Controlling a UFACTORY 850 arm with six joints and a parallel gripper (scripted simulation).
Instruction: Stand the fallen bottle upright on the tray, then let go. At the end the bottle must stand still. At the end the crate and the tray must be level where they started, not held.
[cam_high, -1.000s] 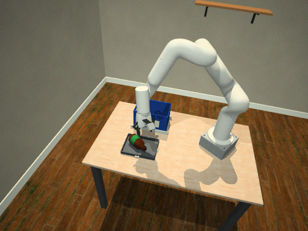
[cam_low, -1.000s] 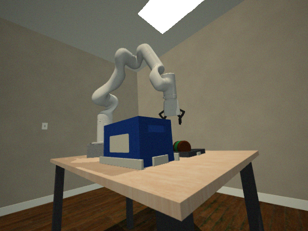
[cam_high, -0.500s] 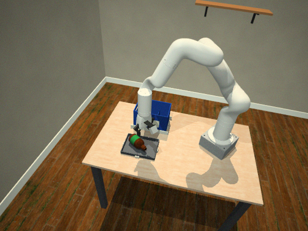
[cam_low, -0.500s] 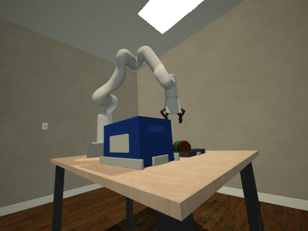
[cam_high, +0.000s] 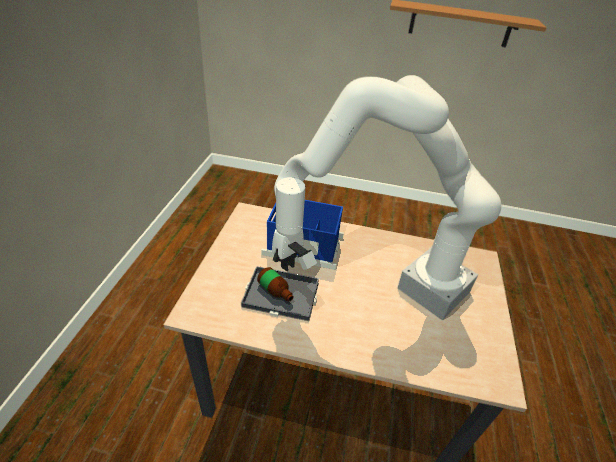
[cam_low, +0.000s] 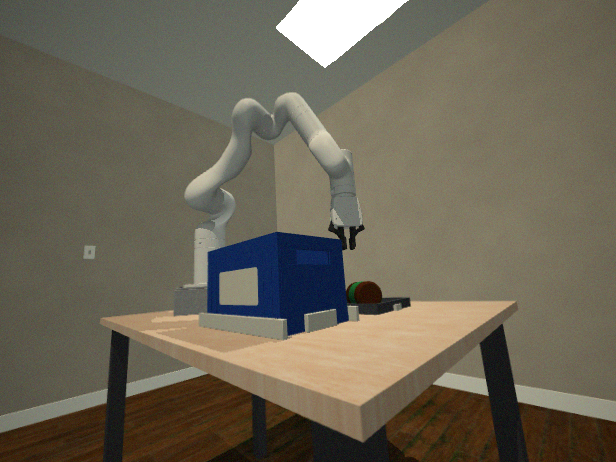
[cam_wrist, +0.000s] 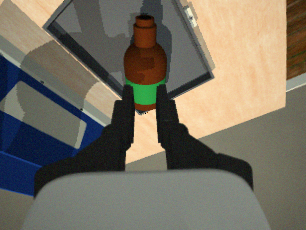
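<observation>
- Reach across pale rectangular wooden worktop (cam_high: 370, 300) (cam_low: 400, 350) (cam_wrist: 250, 60).
- Keep clear of tall blue open-topped crate (cam_high: 327, 245) (cam_low: 310, 285) (cam_wrist: 12, 162), close beside approach.
- Avoid tipping shallow dark rectangular tray (cam_high: 292, 316) (cam_low: 385, 304) (cam_wrist: 192, 88).
- Reopen black-fingered end effector (cam_high: 287, 265) (cam_low: 348, 246) (cam_wrist: 145, 97), empty, narrowly parted above tray, before descending.
- Straddle brown green-banded bottle (cam_high: 274, 284) (cam_low: 369, 292) (cam_wrist: 145, 65), lying on tray; grip squarely, rotate base-down, settle, release gently.

The brown bottle (cam_high: 283, 290) (cam_low: 370, 292) (cam_wrist: 145, 62) has a green band; the crate (cam_high: 328, 218) (cam_low: 312, 285) (cam_wrist: 22, 122) is blue, the tray (cam_high: 280, 314) (cam_low: 380, 305) (cam_wrist: 192, 85) dark grey.
</observation>
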